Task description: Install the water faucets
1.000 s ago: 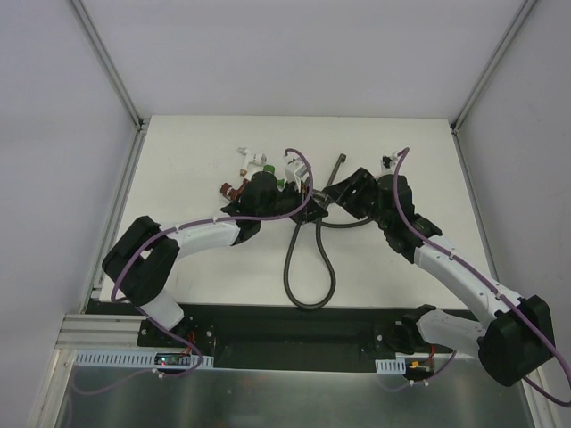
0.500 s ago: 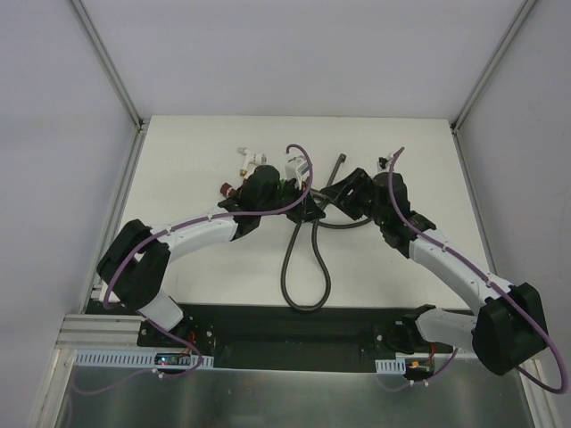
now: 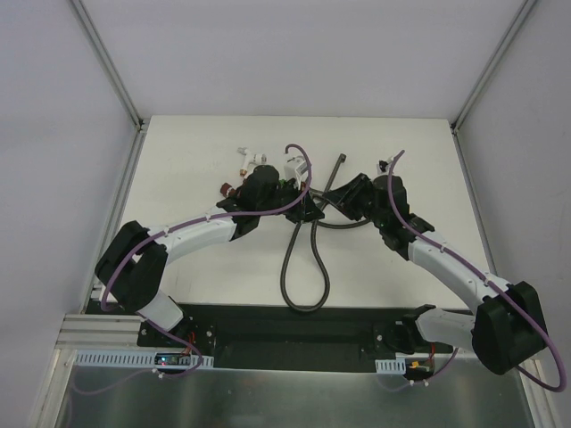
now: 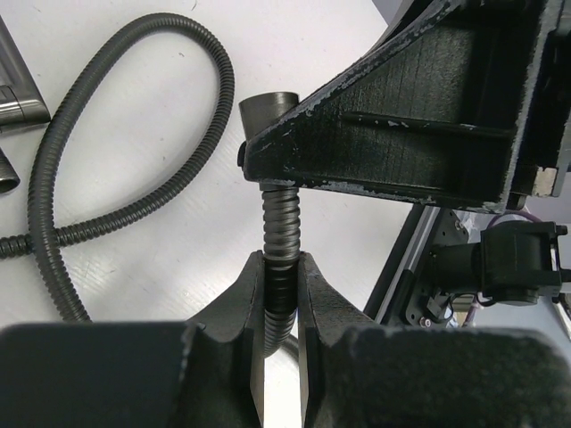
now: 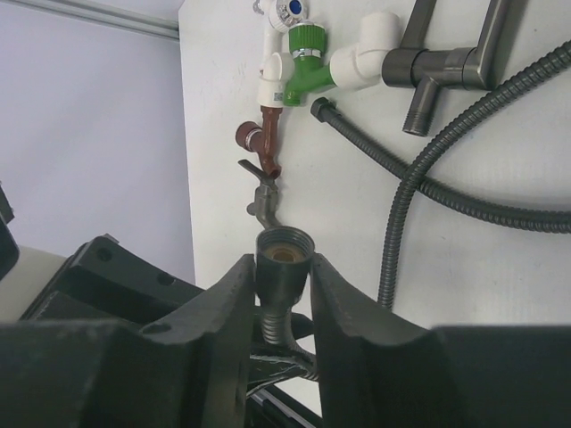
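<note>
The dark flexible hose [image 3: 287,267] loops on the white table. My left gripper [image 3: 306,210] is shut on the hose just below its end [image 4: 279,234]. My right gripper [image 3: 337,201] is closing on the hose's threaded end nut [image 5: 285,252], held off the table. In the right wrist view the faucets lie beyond the nut: a grey metal one [image 5: 263,198], a red-brown one [image 5: 259,138], a white one [image 5: 272,71] and a green one [image 5: 307,53]. In the top view the red [image 3: 228,189] and white [image 3: 245,159] ones show left of my left gripper.
A white elbow fitting [image 5: 366,53] joins the dark T-shaped pipe piece [image 5: 446,62] at the far side. The hose's other end [image 5: 321,109] lies near the green faucet. A small dark part [image 3: 385,162] lies by the red-brown faucet. Frame posts stand at the table's corners.
Both arms have shifted slightly, the left arm's elbow to the left, and the grippers have come a little closer together on the hose end. The left grip is unchanged; the right gripper has closed further.
</note>
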Tool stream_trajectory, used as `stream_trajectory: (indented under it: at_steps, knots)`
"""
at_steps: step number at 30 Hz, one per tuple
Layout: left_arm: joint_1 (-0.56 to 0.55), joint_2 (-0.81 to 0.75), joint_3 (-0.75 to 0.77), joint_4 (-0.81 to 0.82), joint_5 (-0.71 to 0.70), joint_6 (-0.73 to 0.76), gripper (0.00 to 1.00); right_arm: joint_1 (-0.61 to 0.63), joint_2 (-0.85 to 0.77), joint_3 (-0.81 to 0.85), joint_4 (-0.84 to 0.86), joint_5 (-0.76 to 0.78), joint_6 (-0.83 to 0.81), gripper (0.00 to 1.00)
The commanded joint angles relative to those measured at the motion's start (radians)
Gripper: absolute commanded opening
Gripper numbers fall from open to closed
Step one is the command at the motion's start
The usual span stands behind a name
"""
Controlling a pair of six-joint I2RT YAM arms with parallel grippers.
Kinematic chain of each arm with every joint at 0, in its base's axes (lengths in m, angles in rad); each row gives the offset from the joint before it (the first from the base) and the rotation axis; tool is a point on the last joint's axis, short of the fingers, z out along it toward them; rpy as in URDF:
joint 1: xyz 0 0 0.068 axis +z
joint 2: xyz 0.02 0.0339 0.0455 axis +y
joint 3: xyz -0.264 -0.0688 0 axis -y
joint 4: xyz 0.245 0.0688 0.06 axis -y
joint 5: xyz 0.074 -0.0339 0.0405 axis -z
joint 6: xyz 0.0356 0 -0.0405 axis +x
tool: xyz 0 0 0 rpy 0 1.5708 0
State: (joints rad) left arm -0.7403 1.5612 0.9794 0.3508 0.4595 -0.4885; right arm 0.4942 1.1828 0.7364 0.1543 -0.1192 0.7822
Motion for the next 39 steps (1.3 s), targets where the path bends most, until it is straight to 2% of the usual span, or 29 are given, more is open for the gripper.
stream_trajectory:
  at_steps: [1, 3, 7, 16, 20, 21, 22, 24, 25, 29, 30, 32, 35, 39]
  knots:
    - [-0.005, -0.053, 0.025, 0.016, -0.013, -0.022, 0.0, -0.003, -0.025, -0.002, 0.053, 0.01, 0.019, 0.28]
    - [-0.005, -0.055, 0.022, 0.016, -0.013, -0.024, 0.0, -0.006, -0.031, -0.003, 0.053, 0.012, 0.015, 0.2]
    - [-0.005, -0.055, 0.012, 0.016, -0.018, -0.028, 0.0, -0.011, -0.049, -0.006, 0.053, 0.013, 0.005, 0.15]
    - [-0.004, -0.021, -0.028, 0.056, 0.002, -0.068, 0.0, -0.045, -0.135, -0.011, 0.031, 0.035, -0.06, 0.08]
    - [-0.004, -0.004, -0.044, 0.089, 0.011, -0.084, 0.0, -0.046, -0.167, 0.012, 0.013, 0.03, -0.15, 0.04]
    - [-0.004, -0.003, -0.047, 0.099, 0.01, -0.087, 0.03, -0.045, -0.169, 0.026, 0.008, 0.029, -0.171, 0.02]
    - [-0.004, -0.004, -0.047, 0.103, 0.008, -0.087, 0.16, -0.045, -0.172, 0.032, 0.004, 0.024, -0.191, 0.02]
    - [-0.005, -0.015, -0.051, 0.106, -0.007, -0.078, 0.31, -0.046, -0.172, 0.059, -0.002, 0.015, -0.276, 0.02]
    - [-0.004, -0.024, -0.054, 0.105, -0.015, -0.071, 0.46, -0.045, -0.172, 0.069, -0.009, 0.009, -0.314, 0.02]
    - [0.001, -0.114, -0.07, 0.065, -0.103, -0.016, 0.72, -0.045, -0.169, 0.132, -0.022, 0.0, -0.513, 0.02]
    - [0.004, -0.136, -0.079, 0.054, -0.12, -0.004, 0.75, -0.046, -0.164, 0.148, -0.038, -0.008, -0.614, 0.02]
    - [0.015, -0.199, -0.091, 0.018, -0.186, 0.031, 0.82, -0.045, -0.141, 0.213, -0.061, -0.046, -0.708, 0.02]
    - [0.028, -0.291, -0.131, -0.038, -0.266, 0.073, 0.87, -0.046, -0.109, 0.297, -0.096, -0.155, -0.869, 0.02]
    - [0.051, -0.418, -0.174, -0.107, -0.363, 0.12, 0.94, -0.046, -0.1, 0.287, 0.0, -0.308, -0.998, 0.02]
